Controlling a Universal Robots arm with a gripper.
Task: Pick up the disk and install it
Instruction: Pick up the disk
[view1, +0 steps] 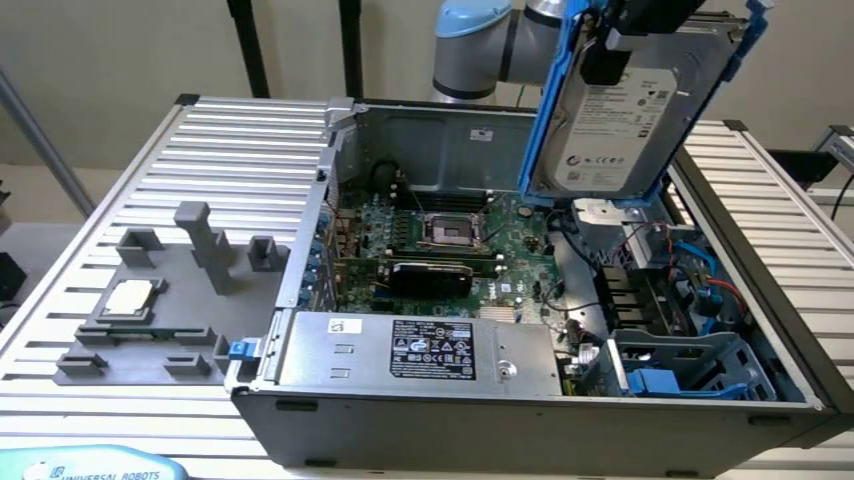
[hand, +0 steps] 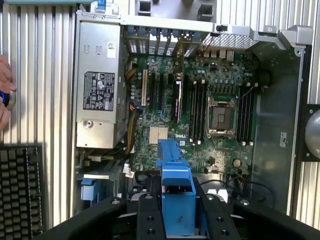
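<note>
ok so: claw (view1: 617, 50) clamped on top edge of disk (view1: 621, 125). disk hangs tilted, label facing out, up in air over open PC case (view1: 534, 420), toward exterior view's right. wrist view: disk's blue rail between black fingers, motherboard (hand: 200, 110) beyond. CPU chip (view1: 127, 297) on grey tray (view1: 160, 340) outside case, well apart.

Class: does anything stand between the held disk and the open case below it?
Nothing visible does. The gripper holds the disk in open air above the case; loose cables lie lower inside.
</note>
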